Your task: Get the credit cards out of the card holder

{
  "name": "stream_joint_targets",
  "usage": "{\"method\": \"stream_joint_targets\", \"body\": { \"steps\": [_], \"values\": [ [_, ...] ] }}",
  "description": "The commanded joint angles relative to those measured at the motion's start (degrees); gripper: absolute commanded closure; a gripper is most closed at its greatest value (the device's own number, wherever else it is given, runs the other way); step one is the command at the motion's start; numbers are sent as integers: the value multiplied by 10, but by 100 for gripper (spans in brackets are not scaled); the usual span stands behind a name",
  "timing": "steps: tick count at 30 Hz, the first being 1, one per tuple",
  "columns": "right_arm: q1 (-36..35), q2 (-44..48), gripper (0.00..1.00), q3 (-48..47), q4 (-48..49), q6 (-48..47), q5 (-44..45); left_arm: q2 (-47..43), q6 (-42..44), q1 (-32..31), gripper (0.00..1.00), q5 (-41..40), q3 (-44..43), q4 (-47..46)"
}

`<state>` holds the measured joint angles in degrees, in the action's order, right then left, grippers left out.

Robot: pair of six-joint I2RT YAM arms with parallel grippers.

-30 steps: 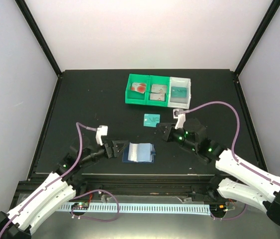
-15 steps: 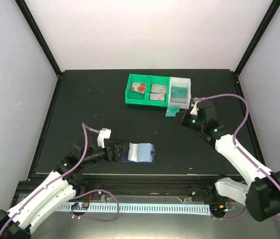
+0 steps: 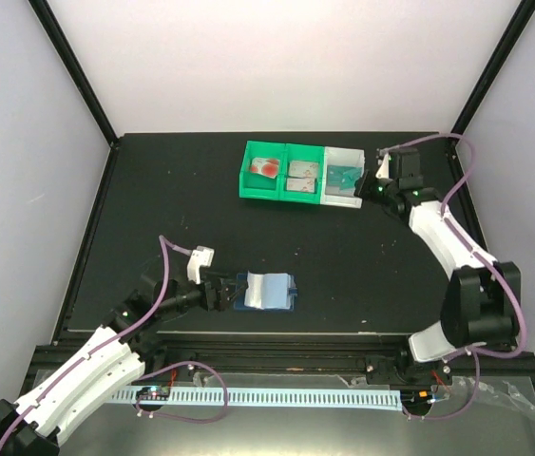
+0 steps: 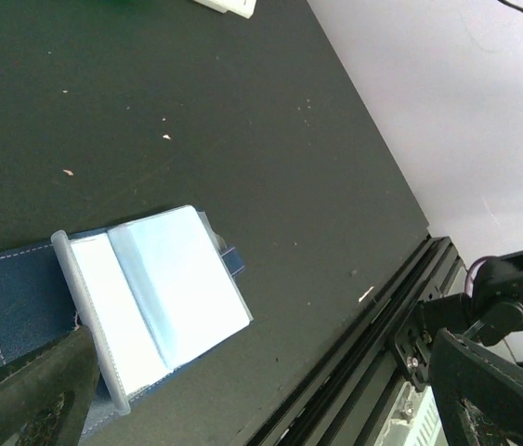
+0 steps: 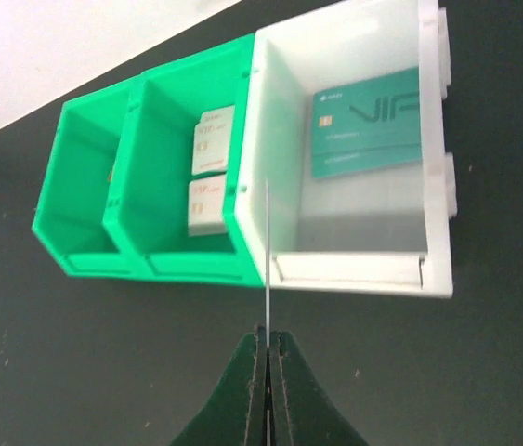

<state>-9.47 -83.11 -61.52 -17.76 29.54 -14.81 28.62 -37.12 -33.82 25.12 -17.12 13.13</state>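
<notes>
The card holder lies open near the table's front, dark navy with pale clear pockets facing up. My left gripper is open at its left edge, one finger on each side of the view and nothing between them. My right gripper is shut on a credit card, seen edge-on as a thin line, held over the white bin. A teal credit card lies in that bin. Greyish cards are in the middle green bin, and a red-circled card in the left one.
The green bins and white bin stand joined in a row at the back centre. Black frame posts rise at the table's back corners. A rail runs along the front edge, close to the card holder.
My right arm has carried the teal card from the middle of the table back and to the right, up to the white bin. My left gripper has stayed at the holder's edge.
</notes>
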Motion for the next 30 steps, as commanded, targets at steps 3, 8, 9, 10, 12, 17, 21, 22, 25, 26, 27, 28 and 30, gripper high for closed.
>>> {"method": "stream_joint_targets", "body": {
  "steps": [3,8,9,10,12,17,21,22,25,26,27,28,30],
  "values": [
    [13,-118,99,-113,-38,-71,-31,5,-5,-1,1,18,-4,-22],
    [14,-219,99,-193,-61,-72,-16,8,-2,-1,1,25,-7,-19],
    [14,-235,99,-206,-65,-72,-12,9,-2,0,1,27,-7,-18],
    [14,-251,99,-218,-65,-68,-11,9,-2,0,1,31,-7,-17],
    [15,-280,99,-242,-65,-65,-15,11,-3,0,1,32,-4,-20],
    [15,-331,99,-297,-80,-70,-12,17,-8,0,1,41,6,-36],
    [20,-361,99,-327,-87,-68,-16,30,2,0,1,41,2,-34],
    [21,-369,99,-335,-89,-67,-21,34,4,0,1,42,0,-33],
    [24,-393,99,-361,-99,-67,-35,41,14,1,1,43,-10,-23],
    [25,-400,99,-372,-99,-68,-43,43,16,0,1,44,-13,-21],
    [26,-407,99,-380,-100,-69,-52,44,19,0,1,43,-16,-19],
    [27,-414,99,-390,-102,-70,-58,45,21,0,1,42,-19,-17],
    [28,-424,99,-401,-105,-70,-55,46,26,1,1,39,-22,-15]
  ]
}}
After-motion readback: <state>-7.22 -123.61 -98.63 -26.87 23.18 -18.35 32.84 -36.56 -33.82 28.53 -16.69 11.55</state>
